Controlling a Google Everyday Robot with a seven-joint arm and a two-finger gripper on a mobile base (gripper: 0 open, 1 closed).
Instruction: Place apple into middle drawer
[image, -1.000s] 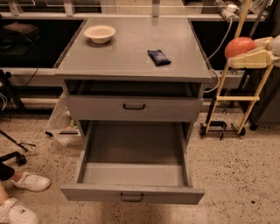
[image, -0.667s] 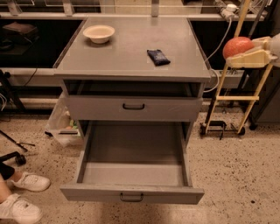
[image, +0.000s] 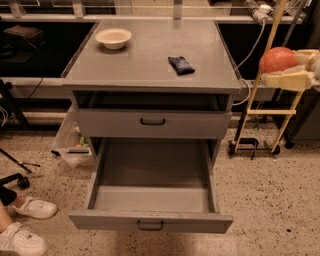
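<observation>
At the right edge of the frame, the cream-coloured gripper (image: 289, 69) pinches the apple (image: 276, 60) between its fingers, in the air beside the cabinet's upper right corner. Left of it, on the grey cabinet top (image: 145, 60), lie a dark blue packet (image: 181, 65) and, toward the upper left, a cream bowl (image: 113, 38). Below the top sits the upper drawer (image: 152, 123). Under that, at lower centre, the middle drawer (image: 150, 221) is pulled out, well apart from the apple. White shoes (image: 25, 225) show at lower left.
</observation>
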